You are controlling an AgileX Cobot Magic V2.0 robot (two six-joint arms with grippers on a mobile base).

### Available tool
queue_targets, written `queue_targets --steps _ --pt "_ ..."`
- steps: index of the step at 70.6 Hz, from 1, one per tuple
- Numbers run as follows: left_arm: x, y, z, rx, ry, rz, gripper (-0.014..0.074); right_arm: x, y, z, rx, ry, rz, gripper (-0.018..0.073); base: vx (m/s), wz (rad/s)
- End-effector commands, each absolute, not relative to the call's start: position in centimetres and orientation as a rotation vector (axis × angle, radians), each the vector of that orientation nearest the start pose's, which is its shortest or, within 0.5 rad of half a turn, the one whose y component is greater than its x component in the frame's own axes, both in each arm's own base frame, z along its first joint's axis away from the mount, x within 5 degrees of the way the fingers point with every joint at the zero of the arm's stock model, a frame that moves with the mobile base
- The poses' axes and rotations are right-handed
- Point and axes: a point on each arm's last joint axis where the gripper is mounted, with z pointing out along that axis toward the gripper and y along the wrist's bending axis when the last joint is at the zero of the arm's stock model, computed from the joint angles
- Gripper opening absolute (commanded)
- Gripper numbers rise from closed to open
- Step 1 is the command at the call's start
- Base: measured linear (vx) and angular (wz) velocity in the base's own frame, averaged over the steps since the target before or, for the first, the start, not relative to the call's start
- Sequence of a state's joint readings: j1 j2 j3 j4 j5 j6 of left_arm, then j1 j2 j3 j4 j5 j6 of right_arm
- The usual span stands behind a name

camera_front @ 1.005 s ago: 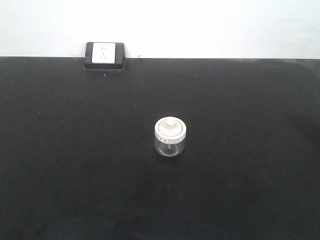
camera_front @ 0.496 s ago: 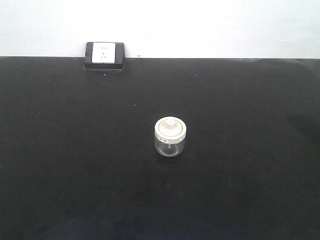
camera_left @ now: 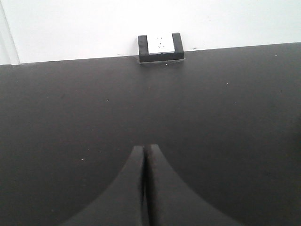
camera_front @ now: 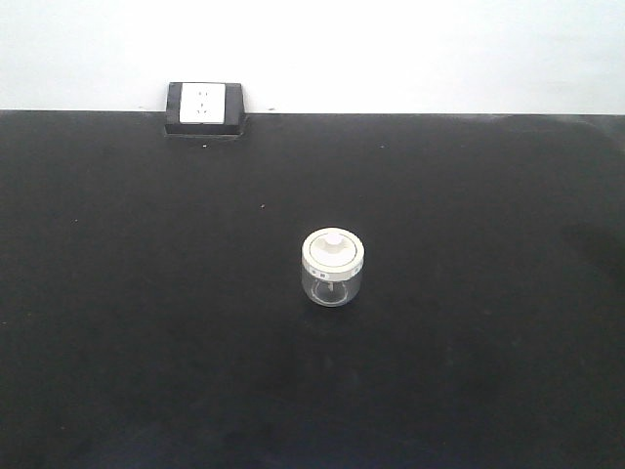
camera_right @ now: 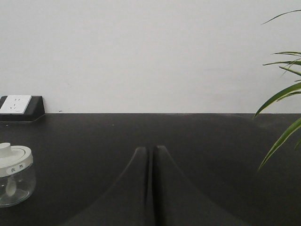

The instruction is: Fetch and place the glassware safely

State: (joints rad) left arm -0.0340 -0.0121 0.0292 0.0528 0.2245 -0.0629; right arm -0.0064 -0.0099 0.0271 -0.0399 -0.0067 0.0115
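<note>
The glassware [camera_front: 333, 269], a small squat clear jar with a cream-white knobbed lid, stands upright near the middle of the black table [camera_front: 146, 293]. It also shows at the lower left edge of the right wrist view as the glassware [camera_right: 14, 176], well left of my right gripper [camera_right: 150, 149], which is shut with nothing in it. My left gripper [camera_left: 144, 147] is shut and empty over bare black table; the jar does not show in that view. Neither gripper appears in the front view.
A white wall socket in a black housing [camera_front: 204, 107] sits at the table's back edge against the white wall. Green plant leaves [camera_right: 282, 103] reach in at the right of the right wrist view.
</note>
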Motion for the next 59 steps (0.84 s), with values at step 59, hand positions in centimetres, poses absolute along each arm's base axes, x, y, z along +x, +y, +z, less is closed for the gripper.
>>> queue_targets --steps 59 --pt "5.65 -0.16 18.23 0.004 1.663 -0.045 -0.0007 5.57 0.01 20.64 -0.021 1.421 -0.025 -0.0001 0.0 0.0"
